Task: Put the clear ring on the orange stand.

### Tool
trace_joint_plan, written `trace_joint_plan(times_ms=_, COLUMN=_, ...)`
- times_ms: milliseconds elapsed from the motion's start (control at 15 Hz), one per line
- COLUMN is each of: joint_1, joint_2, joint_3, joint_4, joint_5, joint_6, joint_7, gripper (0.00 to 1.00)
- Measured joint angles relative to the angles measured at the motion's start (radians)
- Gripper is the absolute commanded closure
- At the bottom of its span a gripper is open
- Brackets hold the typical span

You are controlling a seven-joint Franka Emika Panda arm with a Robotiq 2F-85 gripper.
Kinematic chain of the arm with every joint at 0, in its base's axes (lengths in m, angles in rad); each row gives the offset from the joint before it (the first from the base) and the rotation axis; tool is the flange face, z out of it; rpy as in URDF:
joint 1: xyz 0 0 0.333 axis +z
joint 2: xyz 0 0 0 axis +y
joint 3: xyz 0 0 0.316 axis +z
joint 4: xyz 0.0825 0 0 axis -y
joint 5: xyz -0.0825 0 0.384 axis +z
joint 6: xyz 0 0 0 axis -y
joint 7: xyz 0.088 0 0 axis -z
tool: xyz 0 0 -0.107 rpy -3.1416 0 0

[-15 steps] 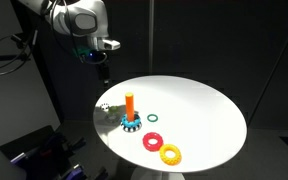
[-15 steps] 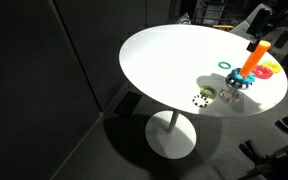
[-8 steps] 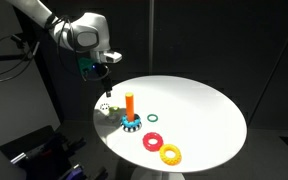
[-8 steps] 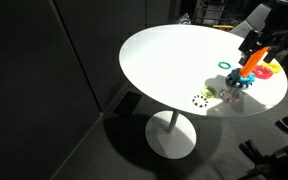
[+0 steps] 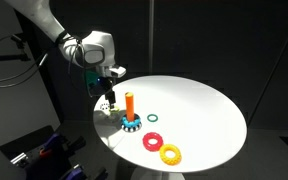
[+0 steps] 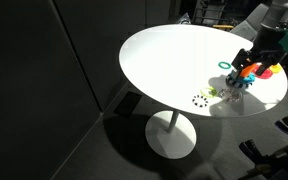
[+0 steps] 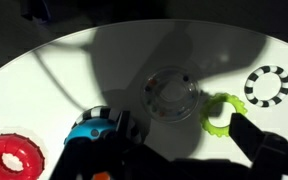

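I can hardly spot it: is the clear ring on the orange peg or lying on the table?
On the table: the wrist view shows the clear ring lying flat beside the orange stand.

No readable text, label, brand or number shows in any view.

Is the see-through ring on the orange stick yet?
Not yet. Done: the orange stand has a blue ring on its peg. In hand: the open tool hovers over the clear ring, which lies flat on the table. Left: grab it, lift it, drop it over the peg.
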Motion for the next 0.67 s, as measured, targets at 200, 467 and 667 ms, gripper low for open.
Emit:
trace_joint_plan(times_ms=200, joint_1=0.0, joint_2=0.063, joint_3=-0.01, joint_4=0.013, joint_5=-0.027, joint_6=0.033, joint_7=0.0, gripper=0.0)
trace_joint_plan(times_ms=467, joint_1=0.006, joint_2=0.129, joint_3=-0.03, joint_4=0.028, joint_5=-0.065, joint_6=0.075, joint_7=0.0, gripper=0.0)
trace_joint_plan(times_ms=667, joint_1=0.014, joint_2=0.169, joint_3=-0.04, joint_4=0.035, joint_5=-0.075, joint_6=0.106, joint_7=0.0, gripper=0.0)
